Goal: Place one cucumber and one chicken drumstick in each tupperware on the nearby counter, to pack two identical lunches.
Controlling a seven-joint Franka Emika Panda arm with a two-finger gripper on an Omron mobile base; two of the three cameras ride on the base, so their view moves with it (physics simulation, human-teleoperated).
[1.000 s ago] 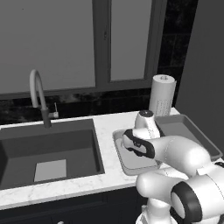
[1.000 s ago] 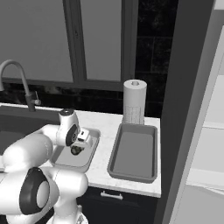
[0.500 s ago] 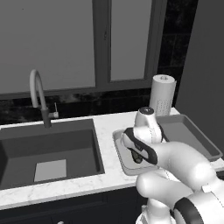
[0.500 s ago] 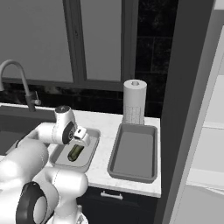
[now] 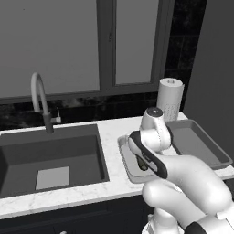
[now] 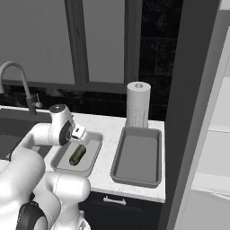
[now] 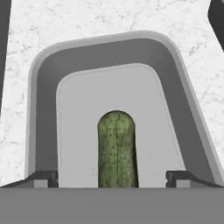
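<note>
A green cucumber (image 7: 116, 148) lies lengthwise on the floor of the smaller, lighter tupperware (image 7: 43, 87). My gripper (image 7: 111, 177) hovers just above it, open, with a dark fingertip on each side and neither touching it. From the right base view, the cucumber (image 6: 77, 154) rests in that tupperware (image 6: 93, 152), and the larger, darker tupperware (image 6: 137, 157) sits to its right on the white counter (image 6: 105, 168). My arm hides most of the small tupperware (image 5: 124, 153) from the left. The chicken drumstick is out of view.
A paper towel roll (image 6: 137, 104) stands behind the two containers. The dark sink basin (image 5: 50, 155) and its faucet (image 5: 39, 98) lie to the left. A tall dark panel (image 6: 188, 117) bounds the counter on the right.
The jaws have spread wide and let go of the cucumber, which stays in the small tupperware. The hand has lifted slightly and drawn back to the left.
</note>
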